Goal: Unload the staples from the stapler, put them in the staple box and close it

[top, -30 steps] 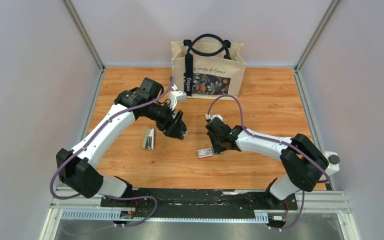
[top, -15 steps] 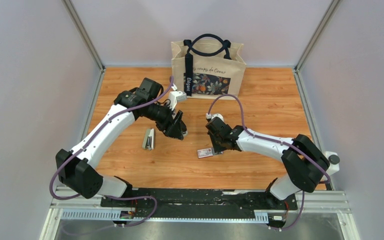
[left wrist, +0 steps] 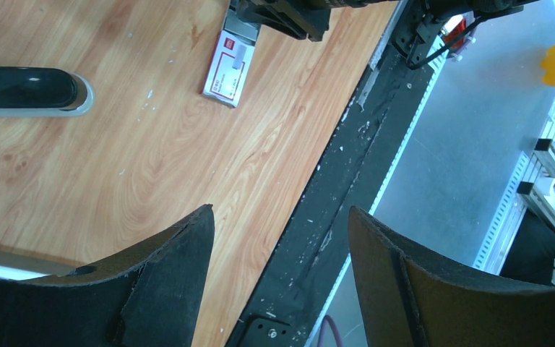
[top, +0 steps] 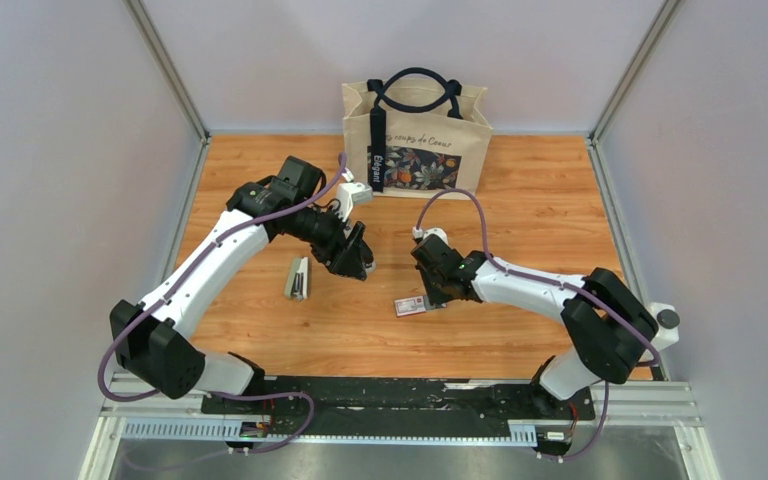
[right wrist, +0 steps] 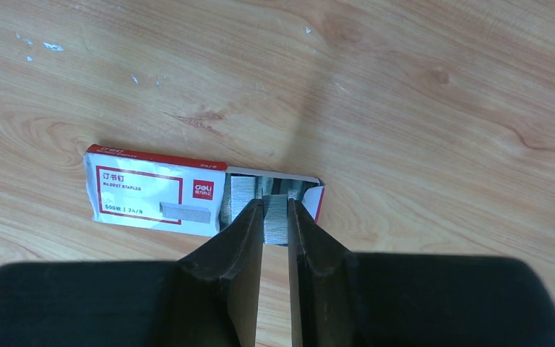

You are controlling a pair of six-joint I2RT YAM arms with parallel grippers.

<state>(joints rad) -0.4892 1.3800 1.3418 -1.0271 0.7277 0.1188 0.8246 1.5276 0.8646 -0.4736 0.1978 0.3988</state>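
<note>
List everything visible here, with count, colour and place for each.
stapler: one, black and silver, lying on the table left of centre, untouched
box: one, white with red, flat on the table near the centre, one end open
staples: silver strips, count unclear, in the box's open end
bag: one, beige with dark handles and a flower print, standing at the far edge
table: one, wood
left gripper: one, black, open and empty, raised to the right of the stapler
right gripper: one, black, slightly open over staples at the box's open end
</note>
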